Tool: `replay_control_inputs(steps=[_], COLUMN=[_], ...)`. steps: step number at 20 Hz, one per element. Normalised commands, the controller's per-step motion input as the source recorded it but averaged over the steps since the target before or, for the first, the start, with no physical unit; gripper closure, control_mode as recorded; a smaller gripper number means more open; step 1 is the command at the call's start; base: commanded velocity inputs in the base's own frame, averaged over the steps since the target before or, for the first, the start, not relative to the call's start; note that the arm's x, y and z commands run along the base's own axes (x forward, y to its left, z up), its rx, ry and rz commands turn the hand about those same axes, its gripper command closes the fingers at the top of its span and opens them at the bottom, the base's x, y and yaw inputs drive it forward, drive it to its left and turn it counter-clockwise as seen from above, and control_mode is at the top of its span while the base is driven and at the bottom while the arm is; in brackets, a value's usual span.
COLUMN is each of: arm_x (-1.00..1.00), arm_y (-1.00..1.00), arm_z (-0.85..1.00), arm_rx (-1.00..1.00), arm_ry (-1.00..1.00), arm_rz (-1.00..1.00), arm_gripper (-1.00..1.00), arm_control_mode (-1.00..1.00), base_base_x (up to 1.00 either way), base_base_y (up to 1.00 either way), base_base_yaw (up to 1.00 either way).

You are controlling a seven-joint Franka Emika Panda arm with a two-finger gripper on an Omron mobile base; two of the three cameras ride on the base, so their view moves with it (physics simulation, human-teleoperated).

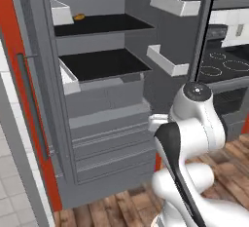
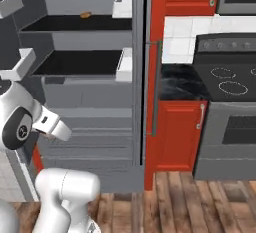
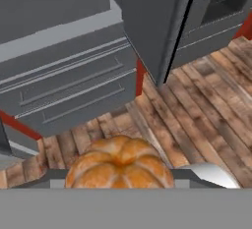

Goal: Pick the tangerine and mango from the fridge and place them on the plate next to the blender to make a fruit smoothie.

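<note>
A round orange tangerine with ribbed segments sits at the bottom of the hand view, held between the fingers of my gripper, whose tips are mostly hidden behind it. The hand hangs low in front of the open grey fridge, facing its lower drawers and the wooden floor. A small flat orange-brown item lies at the back of the upper black shelf; I cannot tell whether it is the mango. The plate and blender are out of view.
The fridge door stands open on the right with white bins. A black stove and red cabinets stand right of the fridge. Wooden floor lies below the hand.
</note>
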Motion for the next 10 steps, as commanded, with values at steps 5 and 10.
replay_control_inputs(steps=[5, 10], arm_x=[0.00, 0.00], arm_y=[0.00, 0.00], arm_z=[0.00, 0.00], arm_rx=[0.00, 0.00], arm_ry=[0.00, 0.00], arm_rz=[0.00, 0.00], arm_gripper=[1.00, 1.00], arm_control_mode=[1.00, 1.00], base_base_x=[-0.76, -0.44], base_base_y=[0.00, 0.00], base_base_yaw=[-0.80, -0.87])
